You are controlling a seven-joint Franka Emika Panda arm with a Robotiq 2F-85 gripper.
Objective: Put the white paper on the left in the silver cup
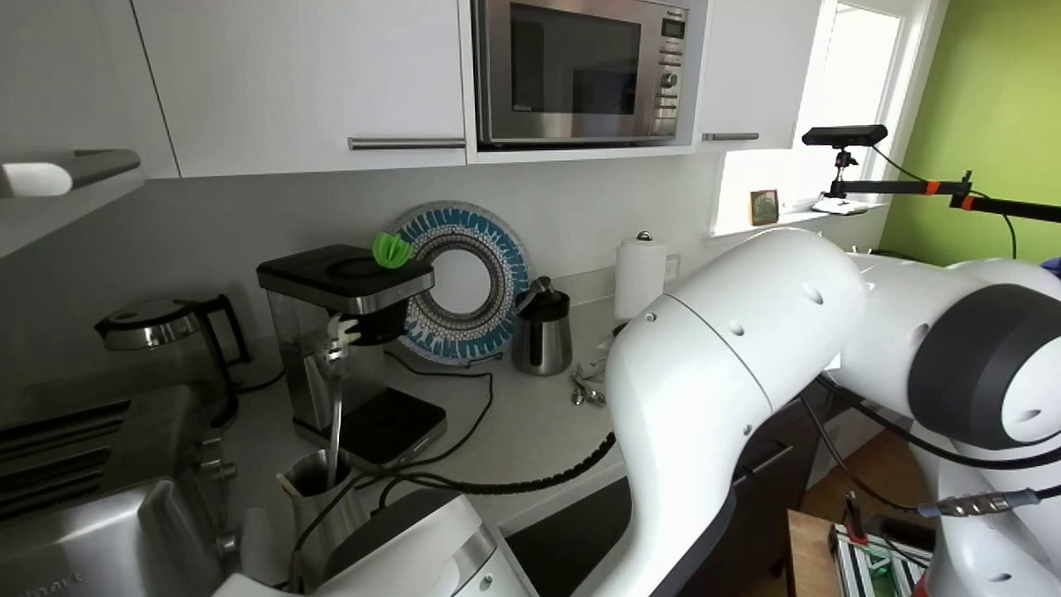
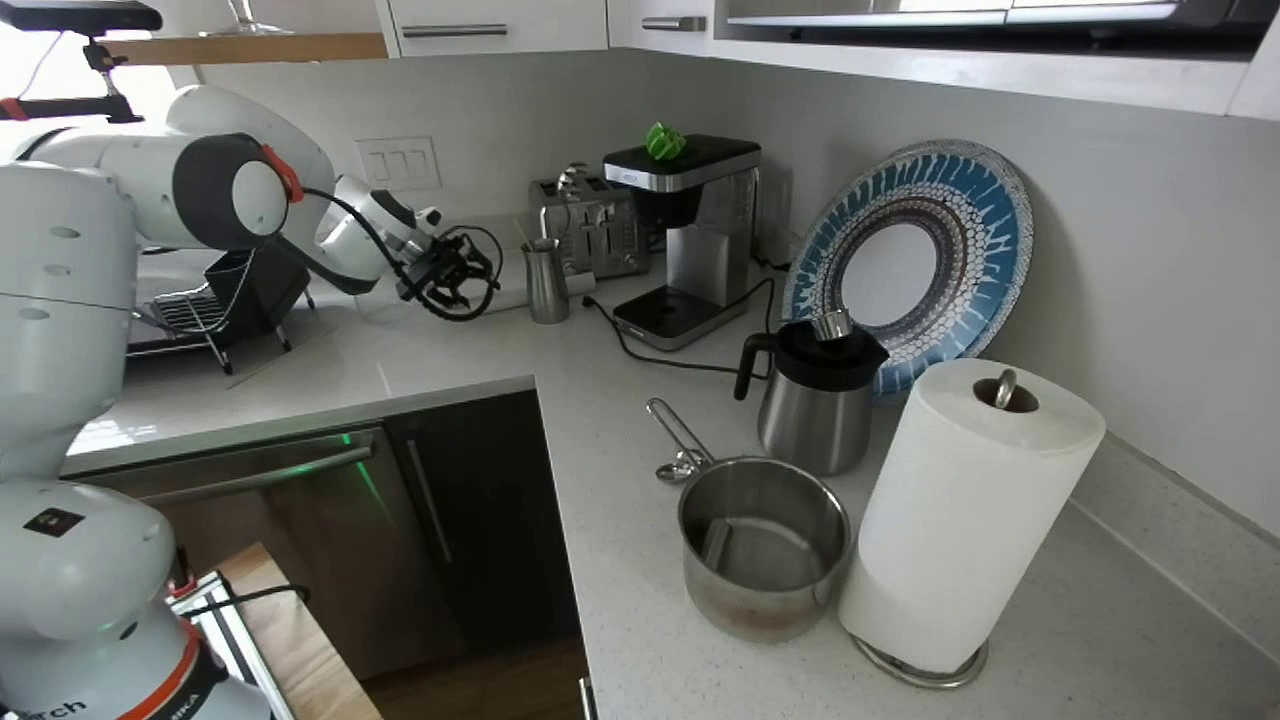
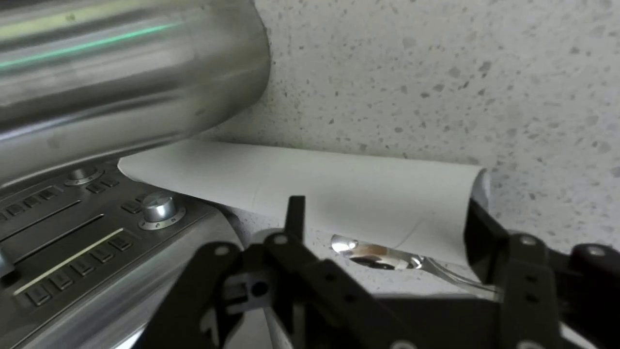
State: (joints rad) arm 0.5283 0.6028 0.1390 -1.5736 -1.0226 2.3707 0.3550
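- Wrist view: the paper [image 3: 310,179] lies on its side on the counter [image 3: 411,82], running from nine to three o'clock. The gripper [image 3: 384,208] enters from six, its fingers [image 3: 484,237] spread wide: one overlaps the paper's three-o'clock end, the other its lower edge. Whether either touches it cannot be told.
- Wrist view, surroundings: the cup [image 3: 135,77] fills ten o'clock and the toaster [image 3: 106,252] eight, the paper's nine-o'clock end lying just beside both. A spoon [image 3: 370,252] lies at the paper's six-o'clock edge, partly covered.
- In an exterior view: the cup stands upright at ten o'clock, a thin stick [image 2: 522,232] leaning in it; the gripper is near its nine-o'clock side, the finger gap too small to read. At five o'clock, the pot [image 2: 745,612] shows a pale flat shape [image 2: 716,545] inside, object or reflection unclear.
- In an exterior view: the cup, at seven o'clock, holds a long metal handle [image 1: 335,423] pointing to twelve; the toaster stands at eight.
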